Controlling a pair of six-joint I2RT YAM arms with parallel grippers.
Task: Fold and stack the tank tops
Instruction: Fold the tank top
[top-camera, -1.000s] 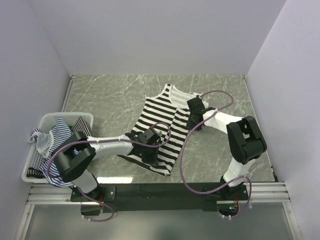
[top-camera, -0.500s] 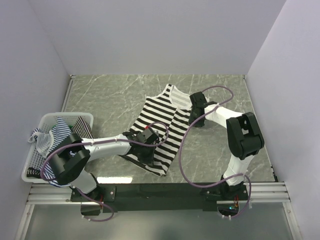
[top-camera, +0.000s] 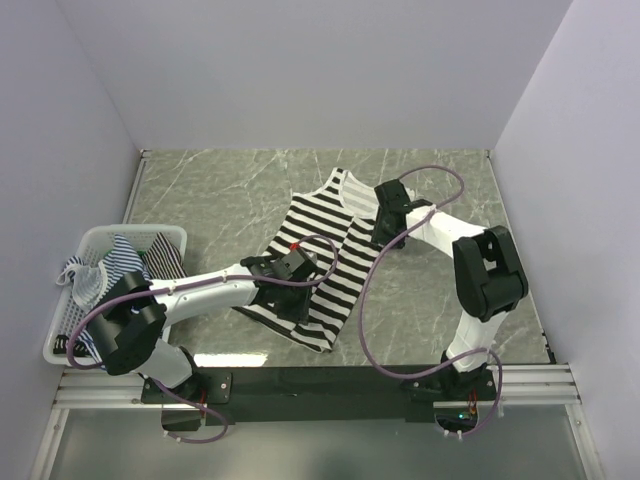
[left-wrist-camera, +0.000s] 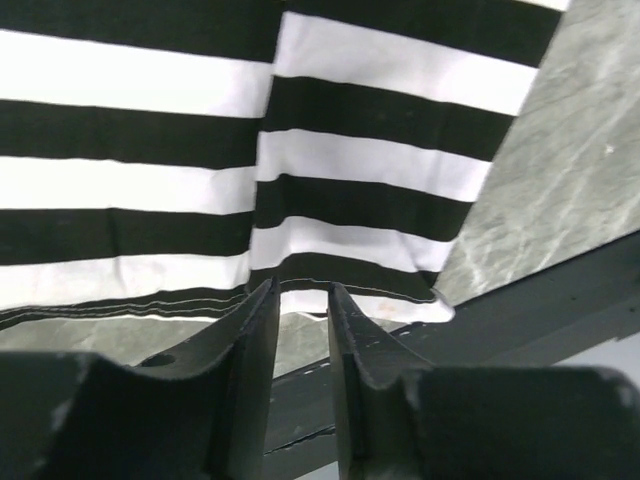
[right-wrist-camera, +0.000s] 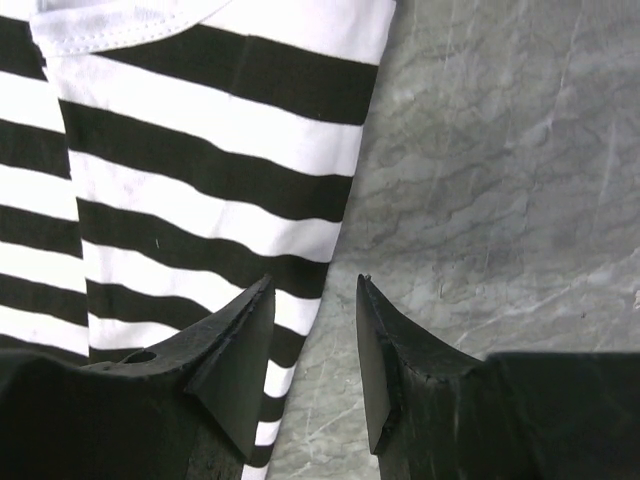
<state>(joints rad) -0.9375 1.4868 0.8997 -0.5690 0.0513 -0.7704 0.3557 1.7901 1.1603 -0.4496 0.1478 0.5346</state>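
A: Two grippers and one shirt spread out. Where does the nearer gripper sit?

B: The left gripper (left-wrist-camera: 303, 288) hovers low at the near hem of the black-and-white tank top (top-camera: 310, 215). Its fingers stand a little apart with nothing between them, and the hem edge shows just past the tips.

A: What lies off to the left of that top?

B: The white mesh basket (top-camera: 130, 232) is well apart from it, toward the left wall. The blue-striped tank tops (top-camera: 125, 260) are heaped inside in a loose bundle.

A: And the black-and-white tank top itself?

B: It lies flat on the marble table (top-camera: 220, 195) at a slant, with its hem toward the arm bases and its neck and straps toward the far wall.

A: And farther back?

B: The right gripper (right-wrist-camera: 315, 280) is at the top's far right edge, just below the shoulder. One finger is over the stripes and the other over bare marble, so the jaws straddle the cloth's side edge. They are apart and clamp nothing. I cannot tell whether the tips touch the fabric.
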